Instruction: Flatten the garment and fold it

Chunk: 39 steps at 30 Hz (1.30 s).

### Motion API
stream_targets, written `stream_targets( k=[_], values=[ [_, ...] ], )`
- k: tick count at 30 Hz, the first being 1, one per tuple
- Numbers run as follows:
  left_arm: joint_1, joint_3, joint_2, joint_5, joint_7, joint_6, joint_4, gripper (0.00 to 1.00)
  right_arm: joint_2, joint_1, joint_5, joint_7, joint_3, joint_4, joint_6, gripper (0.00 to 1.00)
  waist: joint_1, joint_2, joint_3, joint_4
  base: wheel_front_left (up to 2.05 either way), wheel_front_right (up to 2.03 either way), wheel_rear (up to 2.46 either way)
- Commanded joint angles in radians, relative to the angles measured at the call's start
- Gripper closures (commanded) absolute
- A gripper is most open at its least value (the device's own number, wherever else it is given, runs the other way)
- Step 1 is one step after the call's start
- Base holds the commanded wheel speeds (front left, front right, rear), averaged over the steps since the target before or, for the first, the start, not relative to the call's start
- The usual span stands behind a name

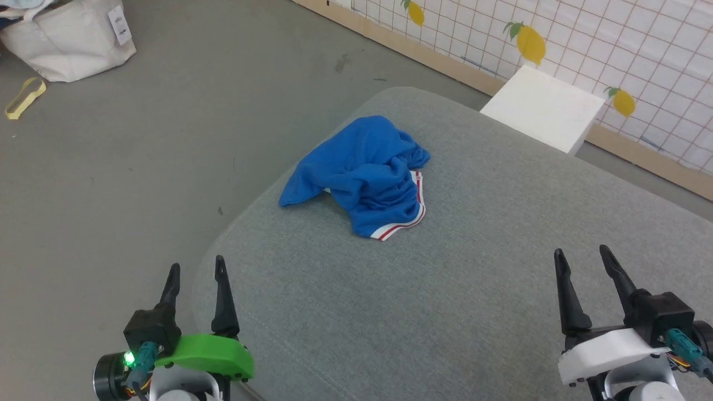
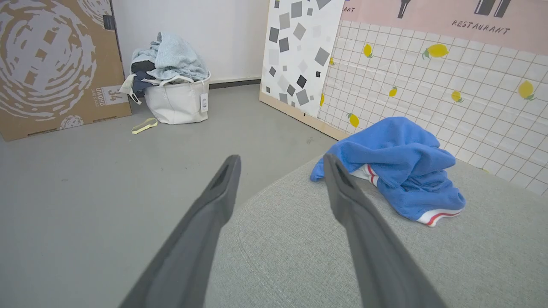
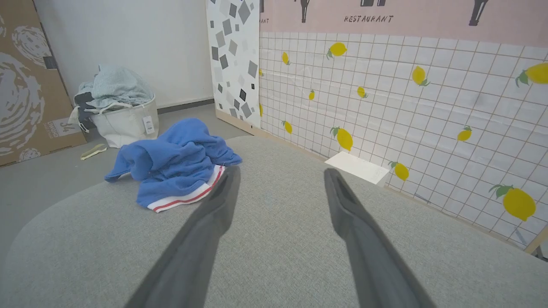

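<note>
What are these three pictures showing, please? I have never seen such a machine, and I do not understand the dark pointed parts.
They show one moment from three cameras on a two-armed robot. The head view looks down from its head: the left pincer and right pincer are its hands, each with two long dark fingers. The other two pictures come from cameras on the wrists, looking along those fingers. Both pincers are open and hold nothing. On the grey cushioned surface lies a crumpled blue garment with white and red trim, touched by neither pincer. On the floor beyond stand a white bag of laundry and a cardboard panel.
</note>
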Motion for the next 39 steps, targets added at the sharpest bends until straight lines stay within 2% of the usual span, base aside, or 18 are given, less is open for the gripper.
stream_targets(
  k=[1, 8, 16, 21, 27, 33, 39],
  values=[
    [-0.001, 0.003, -0.001, 0.003, -0.004, 0.001, -0.006, 0.00, 0.000, -0.005, 0.009, -0.004, -0.003, 0.000, -0.001, 0.00, 0.0000, 0.0058, 0.013, -0.014, 0.00, 0.00, 0.00],
    [-0.072, 0.029, -0.005, -0.061, -0.004, -0.013, -0.008, 0.00, 0.000, -0.033, -0.002, 0.010, -0.009, -0.027, -0.001, 0.00, 0.0000, 0.0058, 0.086, -0.081, 0.00, 0.00, 0.00],
    [-0.325, 0.081, 0.035, -0.153, 0.102, -0.042, 0.030, 0.00, 0.000, -0.123, -0.054, 0.048, 0.003, -0.102, -0.001, 0.00, 0.0000, 0.0058, 0.280, -0.240, 0.00, 0.00, 0.00],
    [-0.480, 0.137, 0.091, -0.260, 0.292, -0.054, 0.080, 0.00, 0.000, -0.185, -0.060, 0.047, 0.010, -0.122, -0.001, 0.00, 0.0000, 0.0058, 0.401, -0.362, 0.00, 0.00, 0.00],
    [-0.586, 0.175, 0.171, -0.344, 0.568, -0.023, 0.114, 0.00, 0.000, -0.238, -0.033, 0.014, 0.020, -0.095, -0.001, 0.00, 0.0000, 0.0058, 0.499, -0.499, 0.00, 0.00, 0.00],
    [-0.582, 0.222, 0.264, -0.409, 0.850, 0.047, 0.110, 0.00, 0.000, -0.270, 0.010, -0.028, 0.025, -0.038, -0.001, 0.00, 0.0000, 0.0058, 0.546, -0.614, 0.00, 0.00, 0.00],
    [-0.472, 0.221, 0.329, -0.422, 1.111, 0.128, 0.082, 0.00, 0.000, -0.274, 0.038, -0.055, 0.022, 0.012, -0.001, 0.00, 0.0000, 0.0058, 0.542, -0.672, 0.00, 0.00, 0.00]
  ],
)
